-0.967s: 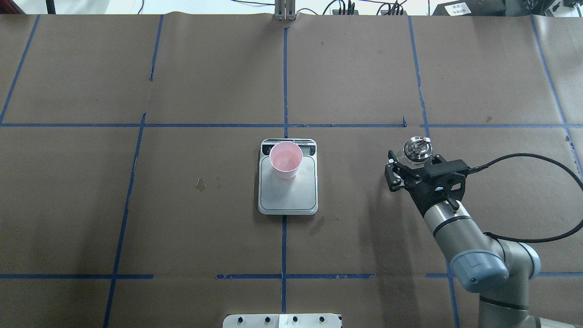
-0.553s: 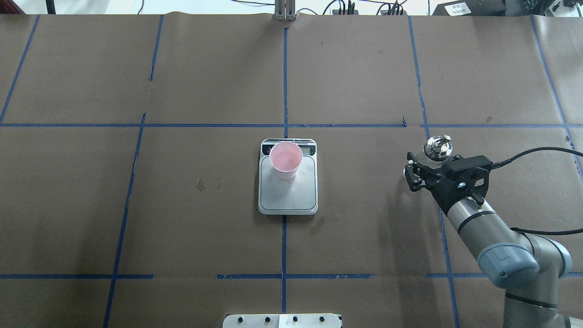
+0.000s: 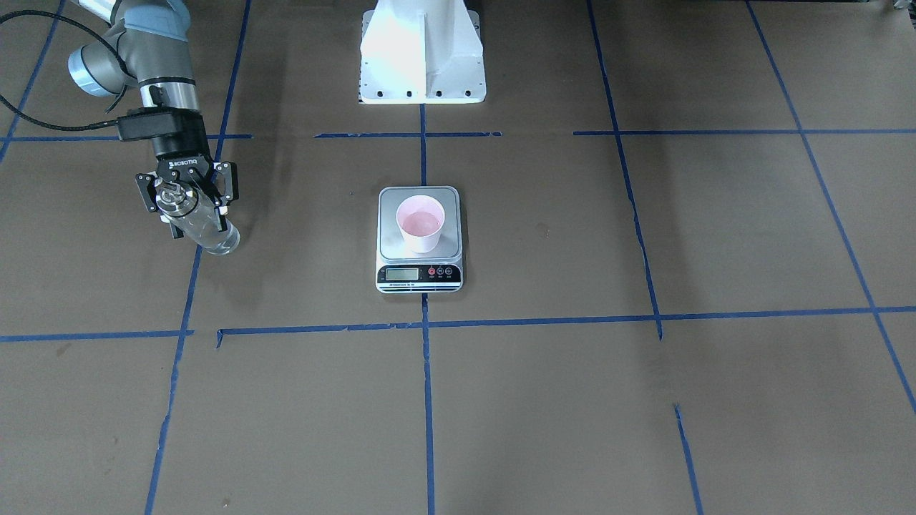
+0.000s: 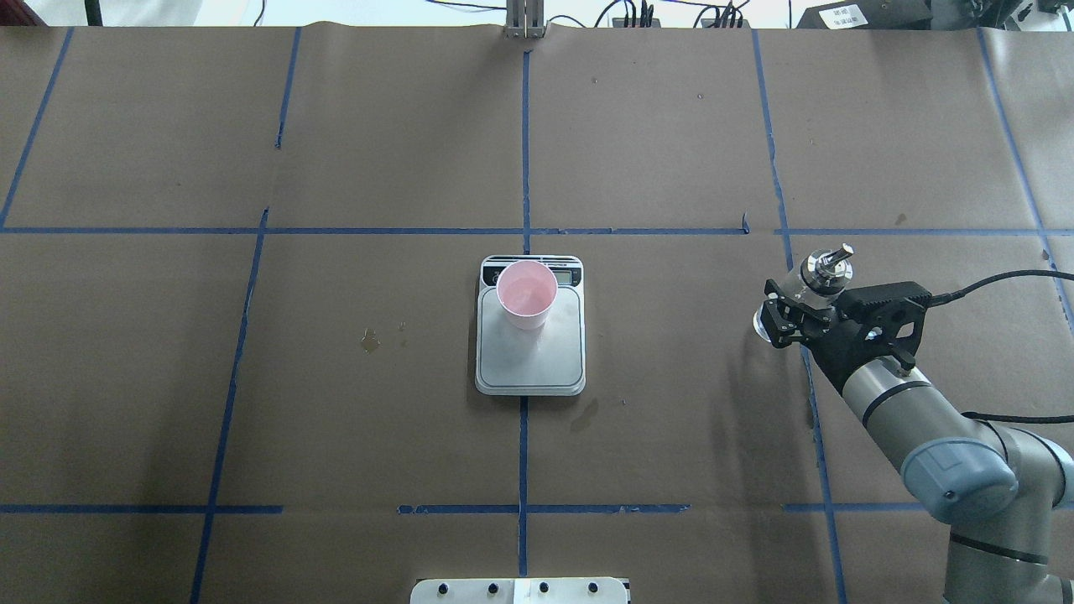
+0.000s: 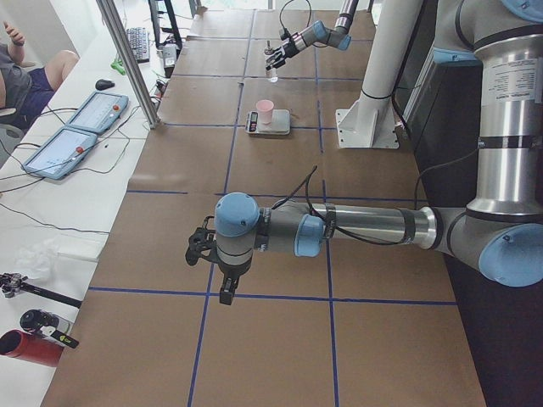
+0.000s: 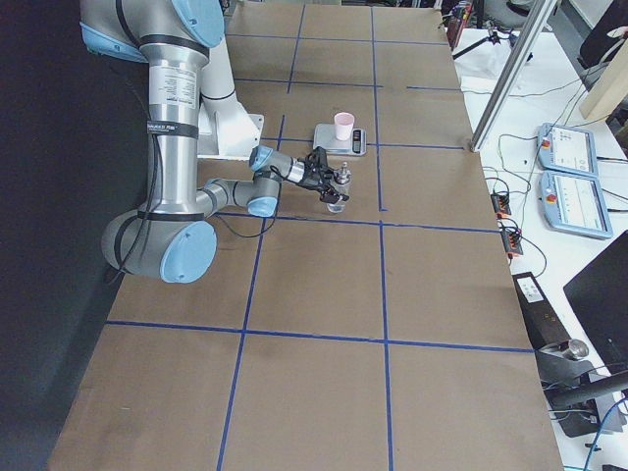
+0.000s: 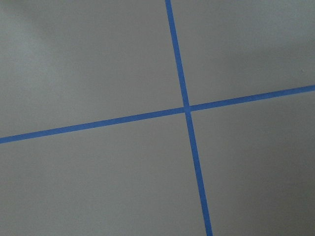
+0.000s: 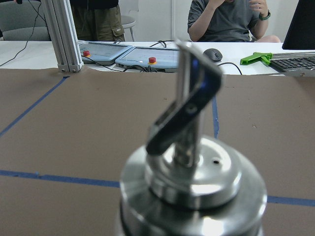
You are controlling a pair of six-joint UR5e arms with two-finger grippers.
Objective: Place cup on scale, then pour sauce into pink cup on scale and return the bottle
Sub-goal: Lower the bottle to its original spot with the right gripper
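The pink cup [image 4: 526, 294] [image 3: 420, 223] stands upright on the far part of the scale [image 4: 537, 356] [image 3: 388, 244], just in front of its black display panel. My right gripper [image 4: 782, 315] [image 3: 187, 197] is shut on the clear glass bottle [image 4: 826, 268] [image 3: 211, 232], well to the right of the scale, near a blue tape line. The bottle is tilted, low at the table; I cannot tell whether its base touches. Its silver pourer cap [image 8: 192, 182] fills the right wrist view. My left gripper [image 5: 204, 246] hangs over the table's left end, and it is open.
Blue tape lines [image 7: 186, 109] grid the brown paper table. Small stains [image 4: 369, 339] mark the paper left of the scale. The robot's white base [image 3: 421, 54] stands on the near side of the scale. People sit at a desk with tablets [image 8: 147, 56] beyond the far edge.
My right gripper has carried the bottle to the right, farther from the scale. The cup and scale have not moved.
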